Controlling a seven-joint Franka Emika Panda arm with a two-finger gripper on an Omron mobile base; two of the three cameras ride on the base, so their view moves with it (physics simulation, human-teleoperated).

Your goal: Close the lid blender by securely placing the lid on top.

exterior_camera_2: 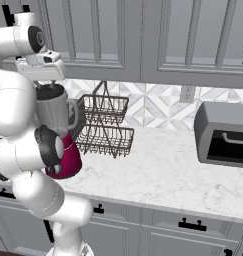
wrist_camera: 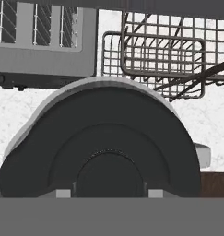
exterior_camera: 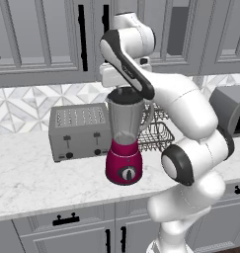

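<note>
The blender (exterior_camera: 124,162) stands on the marble counter with its magenta-red base and clear grey jar (exterior_camera_2: 55,116). The dark round lid (exterior_camera: 125,95) lies on the jar's rim, and in the right base view the lid (exterior_camera_2: 50,91) sits just under the hand. My gripper (exterior_camera: 124,88) hangs straight above it, pointing down. Seen from the hand, the lid (wrist_camera: 104,138) covers the jar mouth, with a thin light rim showing round its upper edge. My gripper (wrist_camera: 109,193) has its fingertips (wrist_camera: 62,193) pressed against either side of the raised centre.
A boxy silver toaster (exterior_camera: 79,131) stands left of the blender. A black wire rack (exterior_camera_2: 104,125) sits close behind and to its right. A dark grey oven box (exterior_camera_2: 225,134) is further right. Wall cabinets hang low above the hand.
</note>
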